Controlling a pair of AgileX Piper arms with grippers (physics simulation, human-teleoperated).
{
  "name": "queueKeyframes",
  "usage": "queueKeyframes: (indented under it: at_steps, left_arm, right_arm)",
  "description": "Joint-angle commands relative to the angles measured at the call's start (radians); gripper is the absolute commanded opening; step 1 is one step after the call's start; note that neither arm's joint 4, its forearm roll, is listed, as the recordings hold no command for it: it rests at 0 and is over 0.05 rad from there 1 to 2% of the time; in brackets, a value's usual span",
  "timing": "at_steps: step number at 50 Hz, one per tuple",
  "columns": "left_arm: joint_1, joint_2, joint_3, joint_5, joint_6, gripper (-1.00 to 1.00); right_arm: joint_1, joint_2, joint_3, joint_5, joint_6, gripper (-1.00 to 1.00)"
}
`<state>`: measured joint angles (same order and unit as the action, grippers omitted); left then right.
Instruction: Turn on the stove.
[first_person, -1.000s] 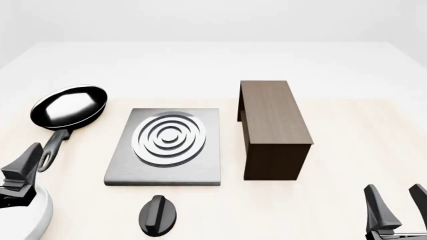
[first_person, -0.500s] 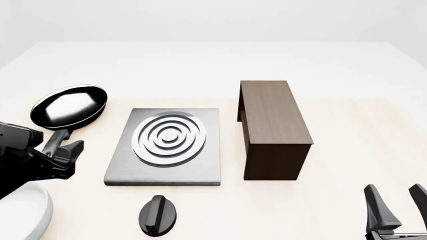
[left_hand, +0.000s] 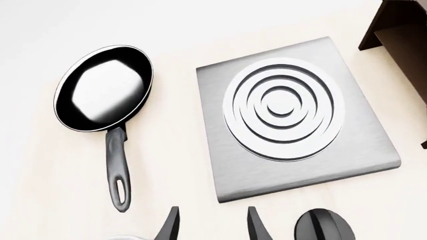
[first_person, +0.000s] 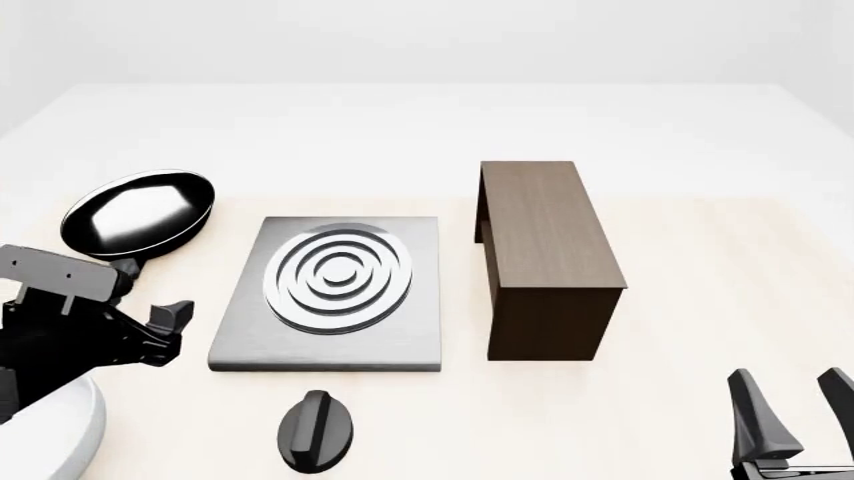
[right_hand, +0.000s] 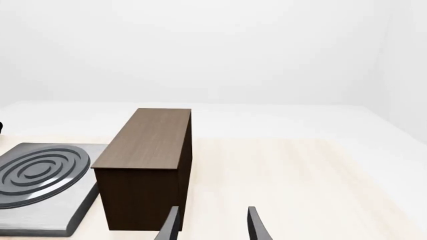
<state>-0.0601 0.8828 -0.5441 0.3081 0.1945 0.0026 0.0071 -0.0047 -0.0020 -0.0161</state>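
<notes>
The stove is a flat grey metal plate (first_person: 254, 335) with silver concentric rings (first_person: 339, 276), lying at the table's middle left. Its round black knob (first_person: 316, 431) with a raised ridge lies apart on the table in front of the plate. My left gripper (first_person: 166, 318) hovers open just left of the plate's front-left corner, holding nothing. In the left wrist view its fingertips (left_hand: 172, 222) point down beside the plate (left_hand: 233, 175), with the knob (left_hand: 325, 227) off to one side. My right gripper (first_person: 797, 402) stands open and empty at the front right, far from the stove.
A black frying pan (first_person: 140, 212) lies left of the stove, its handle (left_hand: 117, 170) reaching toward my left gripper. A tall dark brown wooden block (first_person: 547, 250) stands right of the plate, also filling the right wrist view's wooden block (right_hand: 147, 150).
My left arm has swung to the right, bringing its gripper from the front-left edge to beside the plate's left side. The right arm has not moved.
</notes>
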Motion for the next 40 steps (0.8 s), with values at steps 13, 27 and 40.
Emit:
queueKeyframes:
  at_steps: [13,27,40]
  left_arm:
    - [0.024,0.097,0.098,-0.125,0.038,1.0]
    - [-0.008,0.103,0.156,-0.162,0.053,1.0]
    - [-0.042,0.121,0.209,-0.21,0.059,1.0]
  right_arm:
    - [0.0,0.0,0.0,0.0,0.0,1.0]
    - [0.0,0.0,0.0,0.0,0.0,1.0]
    - [0.0,0.0,0.0,0.0,0.0,1.0]
